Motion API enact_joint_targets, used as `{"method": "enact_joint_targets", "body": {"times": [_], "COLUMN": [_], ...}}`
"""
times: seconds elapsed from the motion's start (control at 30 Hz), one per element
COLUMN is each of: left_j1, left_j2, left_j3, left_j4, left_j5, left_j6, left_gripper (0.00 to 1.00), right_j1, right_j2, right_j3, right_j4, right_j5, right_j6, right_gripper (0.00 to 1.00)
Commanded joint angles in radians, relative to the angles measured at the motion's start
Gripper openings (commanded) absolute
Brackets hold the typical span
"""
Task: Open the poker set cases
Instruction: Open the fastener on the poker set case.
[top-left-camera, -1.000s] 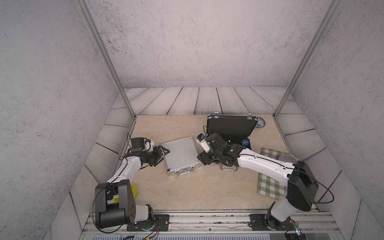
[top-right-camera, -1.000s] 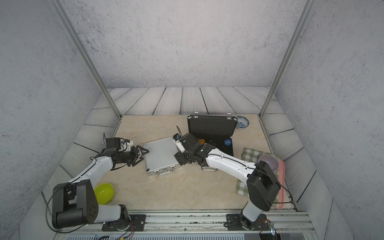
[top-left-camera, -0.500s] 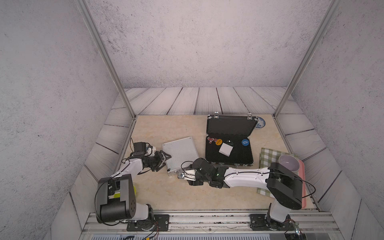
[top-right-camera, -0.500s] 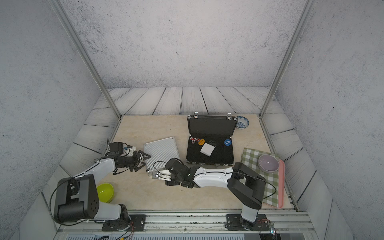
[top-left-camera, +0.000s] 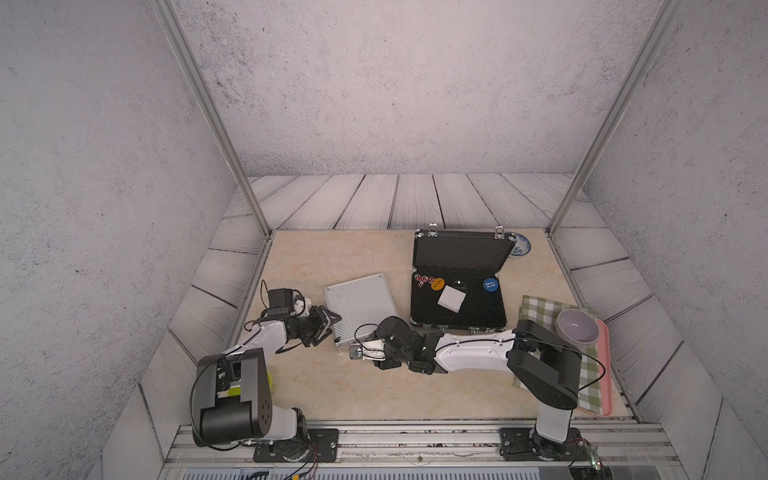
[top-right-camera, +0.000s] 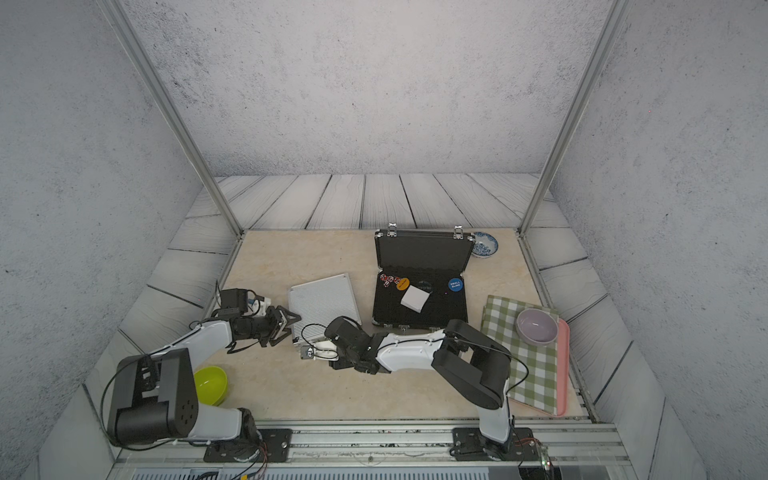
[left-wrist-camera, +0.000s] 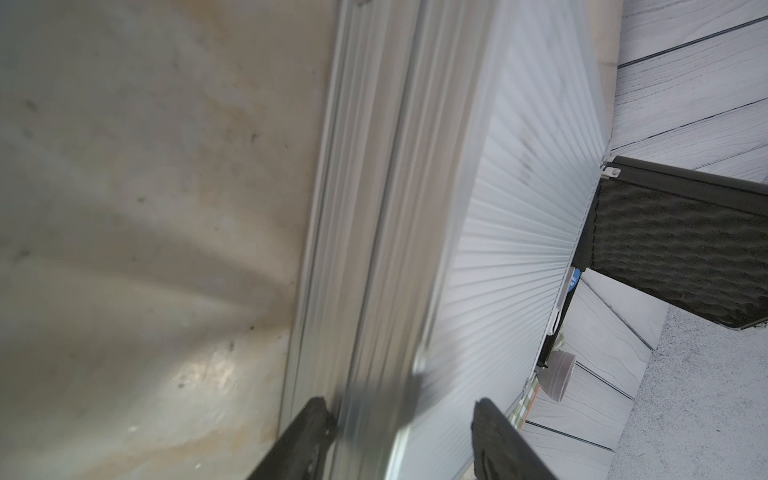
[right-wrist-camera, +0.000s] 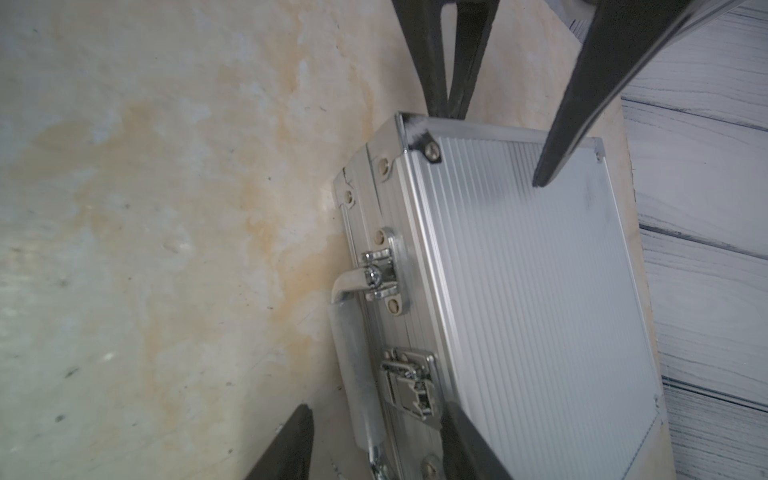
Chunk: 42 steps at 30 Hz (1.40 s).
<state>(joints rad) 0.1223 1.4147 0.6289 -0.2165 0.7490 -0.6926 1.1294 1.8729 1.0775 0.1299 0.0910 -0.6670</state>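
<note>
Roughly half done: black case sits at the far right of the table with its lid standing upright and the black-lined base exposed, a white box and dice lying in it, so that one counts as open. Silver case lies flat near mid-table, just left of the black one and apart from it, lid down, seam closed along the side seen in the right wrist view. Left gripper is at the case's left edge near the front corner, jaws spread, one finger low beside the side wall and one above the ribbed lid; whether either pad touches metal cannot be told, the left wrist view is blurred there. Right gripper is at the front edge, jaws spread, with the handle and a chrome latch between the fingers; nothing pinched. That latch looks folded flat, judged fastened. A second latch is not in view, state unknown. Left to do, as judged: release the latch or latches, then lift the silver lid while the base is held down. Risk: light case may slide on the smooth table if the latch is pushed without bracing
</note>
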Motion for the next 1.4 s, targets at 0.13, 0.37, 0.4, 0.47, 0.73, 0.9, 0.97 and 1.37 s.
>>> {"method": "enact_joint_targets", "body": {"times": [0.13,0.37,0.4,0.47,0.73,0.9,0.97,1.37], "left_j1": [0.002,0.002,0.003,0.002,0.003,0.002,0.002,0.003], "left_j2": [0.003,0.016,0.014,0.012,0.019,0.017,0.014,0.024], "left_j3": [-0.059,-0.066,-0.067,-0.069,-0.067,-0.066,-0.069,-0.074], "left_j4": [0.056,0.075,0.074,0.074,0.072,0.071,0.071,0.094], "left_j5": [-0.004,-0.002,-0.004,-0.005,-0.002,0.001,0.000,0.013], "left_j6": [-0.046,-0.056,-0.056,-0.056,-0.056,-0.054,-0.054,-0.065], "left_gripper": [0.59,0.58,0.58,0.58,0.58,0.58,0.58,0.58], "right_j1": [0.004,0.004,0.004,0.004,0.006,0.006,0.006,0.006], "right_j2": [0.045,0.054,0.053,0.056,0.043,0.049,0.048,0.022], "right_j3": [0.029,0.030,0.025,0.012,-0.029,-0.006,0.006,0.058], "right_j4": [-0.003,-0.030,-0.032,-0.033,-0.043,-0.099,-0.134,-0.179], "right_j5": [0.035,0.020,0.018,0.011,0.005,-0.044,-0.086,-0.034], "right_j6": [0.002,0.001,0.004,0.005,0.018,0.020,0.025,0.029], "right_gripper": [0.51,0.49,0.49,0.49,0.46,0.45,0.44,0.48]}}
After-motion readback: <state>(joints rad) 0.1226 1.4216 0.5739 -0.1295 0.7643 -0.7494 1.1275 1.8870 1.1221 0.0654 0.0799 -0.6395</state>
